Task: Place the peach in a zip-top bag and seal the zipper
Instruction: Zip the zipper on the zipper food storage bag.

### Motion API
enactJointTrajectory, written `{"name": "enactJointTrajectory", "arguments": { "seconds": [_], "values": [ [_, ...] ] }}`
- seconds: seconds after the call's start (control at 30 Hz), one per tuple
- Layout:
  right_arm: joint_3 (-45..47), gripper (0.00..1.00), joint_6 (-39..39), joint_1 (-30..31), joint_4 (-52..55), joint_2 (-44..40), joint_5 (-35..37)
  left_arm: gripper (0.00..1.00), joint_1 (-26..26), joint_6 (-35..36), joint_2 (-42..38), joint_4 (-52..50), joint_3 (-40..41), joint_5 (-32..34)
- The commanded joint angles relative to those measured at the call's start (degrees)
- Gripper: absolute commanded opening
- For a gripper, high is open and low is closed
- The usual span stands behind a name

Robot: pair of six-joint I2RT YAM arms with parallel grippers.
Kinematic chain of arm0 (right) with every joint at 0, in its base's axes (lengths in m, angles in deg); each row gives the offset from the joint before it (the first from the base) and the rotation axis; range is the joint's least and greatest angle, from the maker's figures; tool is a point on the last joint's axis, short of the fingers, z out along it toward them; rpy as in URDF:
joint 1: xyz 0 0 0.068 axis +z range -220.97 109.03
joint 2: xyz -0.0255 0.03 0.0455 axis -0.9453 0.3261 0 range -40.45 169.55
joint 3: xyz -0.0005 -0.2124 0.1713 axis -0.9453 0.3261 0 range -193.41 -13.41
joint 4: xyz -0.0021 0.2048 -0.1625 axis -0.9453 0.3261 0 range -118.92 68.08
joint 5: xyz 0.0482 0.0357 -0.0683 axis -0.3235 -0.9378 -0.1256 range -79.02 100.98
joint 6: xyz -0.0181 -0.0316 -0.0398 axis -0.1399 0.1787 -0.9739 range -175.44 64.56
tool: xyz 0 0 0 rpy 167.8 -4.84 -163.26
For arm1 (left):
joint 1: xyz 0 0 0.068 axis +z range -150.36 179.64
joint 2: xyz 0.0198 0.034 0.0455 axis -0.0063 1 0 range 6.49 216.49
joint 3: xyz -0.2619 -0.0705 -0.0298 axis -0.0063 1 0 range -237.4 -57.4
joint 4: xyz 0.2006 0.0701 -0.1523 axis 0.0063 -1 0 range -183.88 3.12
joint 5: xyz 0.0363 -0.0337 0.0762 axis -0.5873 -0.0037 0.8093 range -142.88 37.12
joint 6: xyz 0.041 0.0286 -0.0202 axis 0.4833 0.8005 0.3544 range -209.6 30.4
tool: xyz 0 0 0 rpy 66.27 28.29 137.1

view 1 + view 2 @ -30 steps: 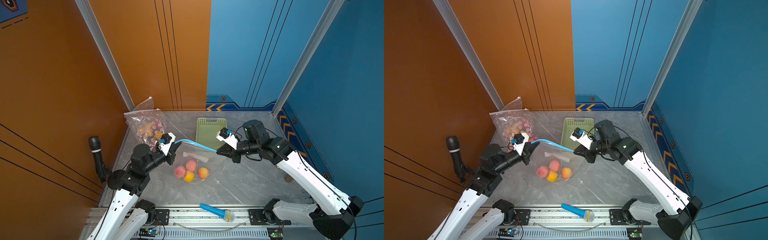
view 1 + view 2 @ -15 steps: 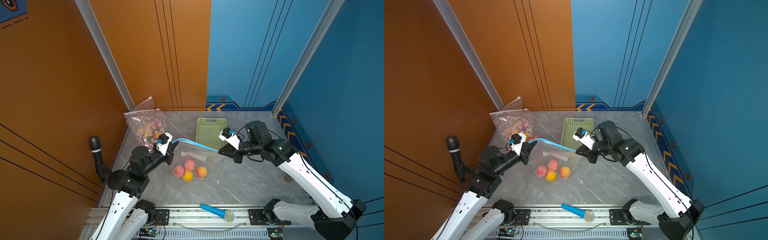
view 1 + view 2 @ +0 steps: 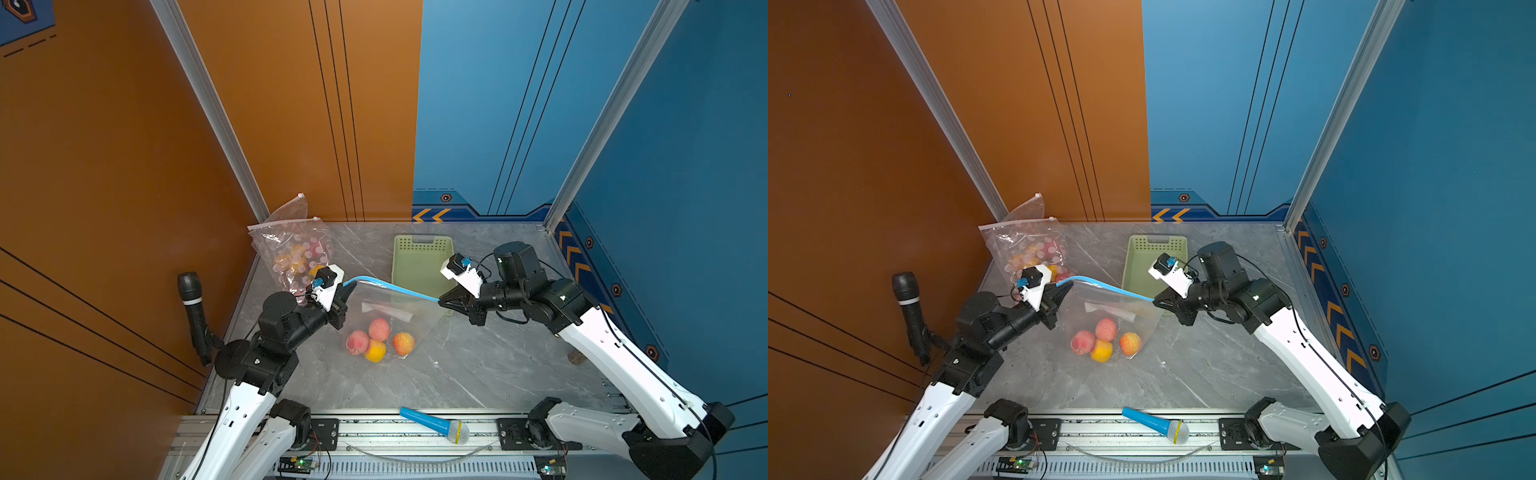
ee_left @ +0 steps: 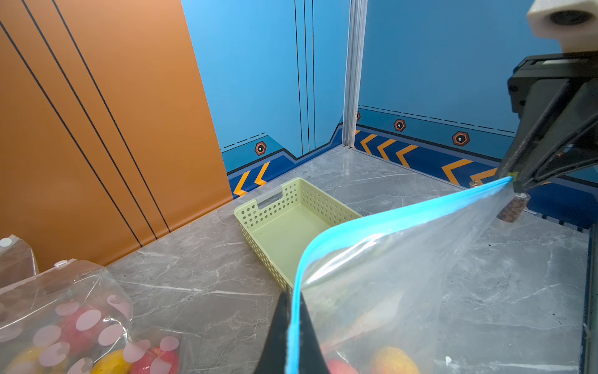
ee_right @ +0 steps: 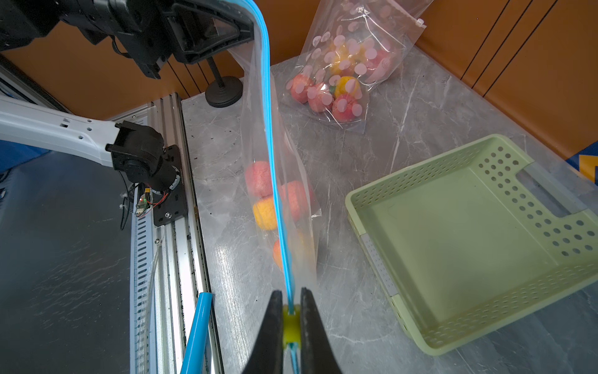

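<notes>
Clamping both ends of the blue zipper (image 3: 390, 286), we hold the bag (image 3: 399, 320) stretched between our grippers. The left gripper (image 3: 346, 287) is closed on one end of the zipper. The right gripper (image 3: 441, 300) is closed on the yellow slider (image 5: 290, 323) at the opposite end. The peaches (image 3: 379, 330) lie inside the bag, below the zipper line and between both grippers, nearer the left gripper.
</notes>
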Motion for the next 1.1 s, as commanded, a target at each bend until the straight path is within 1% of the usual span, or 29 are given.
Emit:
{"name": "enactJointTrajectory", "arguments": {
  "seconds": [0.0, 0.43, 0.63, 0.83, 0.97, 1.0, 1.03, 1.07],
  "values": [
    [0.9, 0.00, 0.6, -1.1, 1.2, -1.7, 1.3, 0.00, 1.5, 0.0, -1.1, 0.9, 0.8, 3.2],
    [2.0, 0.00, 1.3, -1.5, -0.2, -1.7, 0.5, 0.00, 1.7, 1.1, -1.5, -0.1, 0.8, 2.6],
    [2.5, 0.00, 1.4, -2.0, -0.5, -2.0, 1.1, 0.00, 2.1, 1.1, -1.7, -0.5, 0.8, 4.3],
    [3.1, 0.00, 2.3, -3.0, -1.3, -2.0, 0.3, 0.00, 2.6, 0.9, -1.5, -0.2, 0.8, 4.5],
    [2.8, 0.01, 3.3, -3.0, -2.5, -1.8, -1.7, 0.00, 2.6, 0.6, -1.1, -0.6, 0.4, 3.0],
    [2.8, 0.03, 3.7, -2.9, -3.0, -1.8, -2.0, 0.00, 2.6, 0.4, -1.0, -0.6, 0.3, 2.9],
    [2.7, 0.06, 4.0, -2.9, -3.5, -1.9, -2.0, 0.00, 2.6, 0.0, -0.8, -0.7, 0.1, 3.0],
    [2.6, 0.22, 4.9, -2.8, -4.1, -2.1, -1.7, 0.00, 2.6, -0.6, -0.6, -1.1, -0.5, 3.3]
  ]
}}
